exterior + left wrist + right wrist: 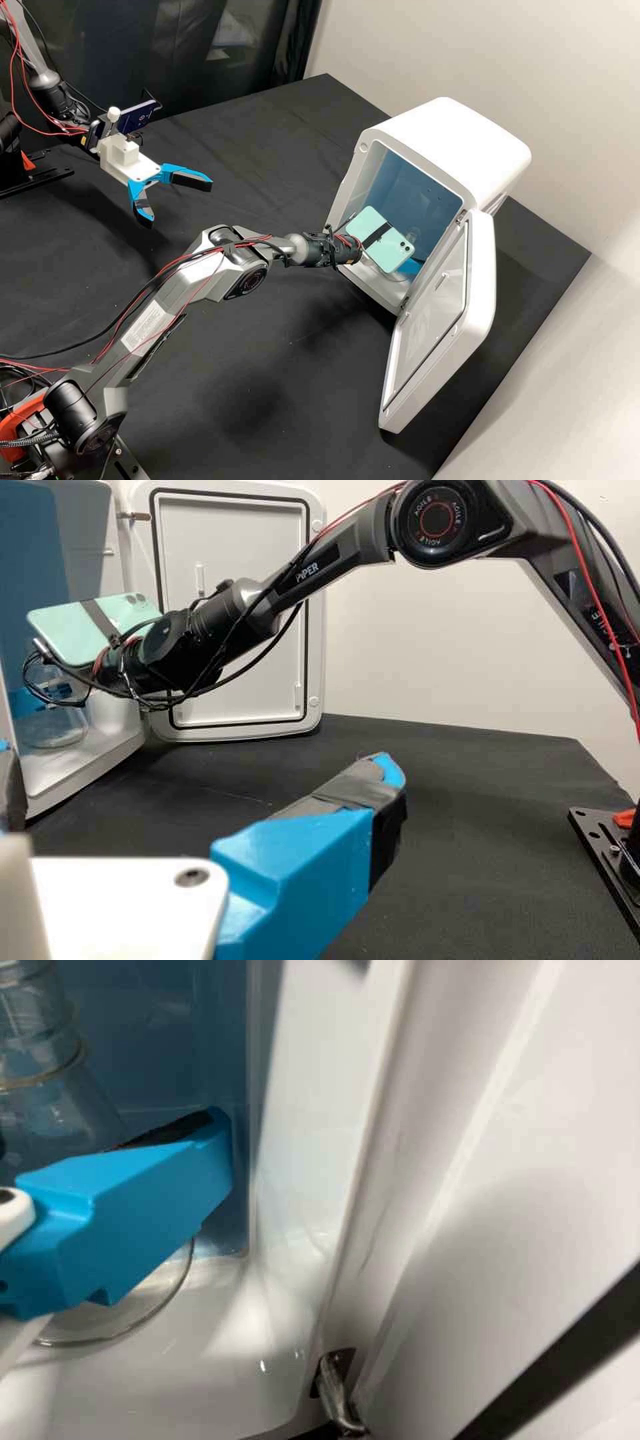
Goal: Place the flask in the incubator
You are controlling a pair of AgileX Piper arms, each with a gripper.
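Note:
The white incubator (453,133) stands at the bench's right end with its door (440,320) swung wide open. A clear glass flask (45,715) stands upright on the white floor inside, against the blue back wall. My right arm reaches into the opening, and its gripper (408,265) is inside beside the flask. In the right wrist view the flask (60,1070) is very close, its round base resting on the floor. My left gripper (172,189) hangs open and empty above the bench's far left, well away from the incubator.
A mint-green phone (380,239) strapped to the right wrist covers much of the incubator opening. The open door (240,610) stands to the right of that arm. Red cables run along both arms. Bare black bench (280,153) lies between the left gripper and the incubator.

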